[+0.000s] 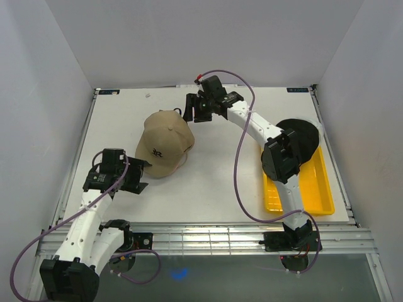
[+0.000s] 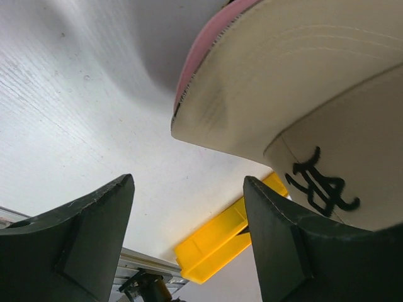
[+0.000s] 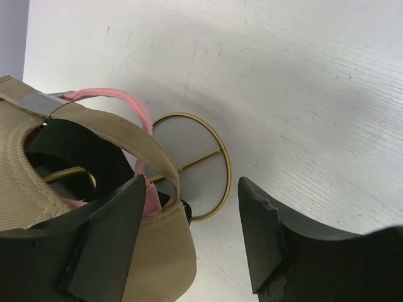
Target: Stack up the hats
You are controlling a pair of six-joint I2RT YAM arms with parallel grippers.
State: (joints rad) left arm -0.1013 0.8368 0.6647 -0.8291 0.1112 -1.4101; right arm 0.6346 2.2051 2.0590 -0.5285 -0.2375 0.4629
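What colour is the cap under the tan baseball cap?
Pink fabric cap; left wrist view shows it best.

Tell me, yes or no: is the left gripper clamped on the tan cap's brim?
No: the left gripper stands open in its wrist view, with the tan cap's brim ahead of its fingers, not between them.

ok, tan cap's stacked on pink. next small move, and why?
Probably lift the right gripper clear of the tan cap, then move it toward the black cap at the yellow tray. The tan cap sits over the pink cap, the gripper is open and empty, and the black cap lies on that arm's side.
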